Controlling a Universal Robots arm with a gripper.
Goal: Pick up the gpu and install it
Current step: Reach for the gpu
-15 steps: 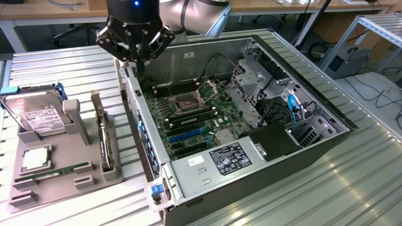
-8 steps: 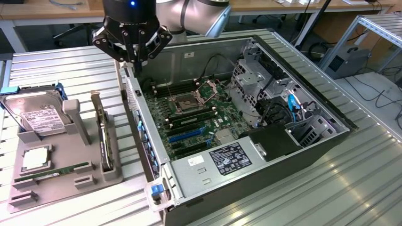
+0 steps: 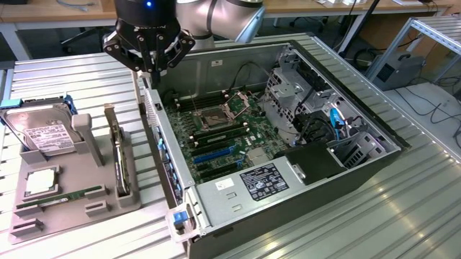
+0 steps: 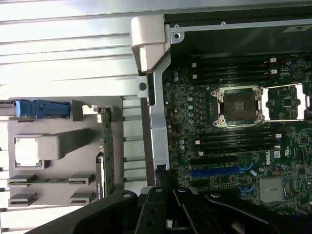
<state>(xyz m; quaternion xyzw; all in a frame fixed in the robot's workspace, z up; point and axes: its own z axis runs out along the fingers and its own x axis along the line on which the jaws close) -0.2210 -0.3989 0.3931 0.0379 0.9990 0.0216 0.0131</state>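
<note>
We see the gpu (image 3: 120,162) as a thin, dark card standing upright on one long edge in a slot of the grey holder (image 3: 65,216), with its long silver bracket strip rising at the end farther from the exterior camera. It sits on the side of the holder nearest the computer case (image 3: 216,62), just beside the case's outer wall but apart from it, and it is not yet installed. In the wrist view the gpu (image 4: 106,146) shows us its upper edge, a narrow greenish line dotted with small parts.
</note>
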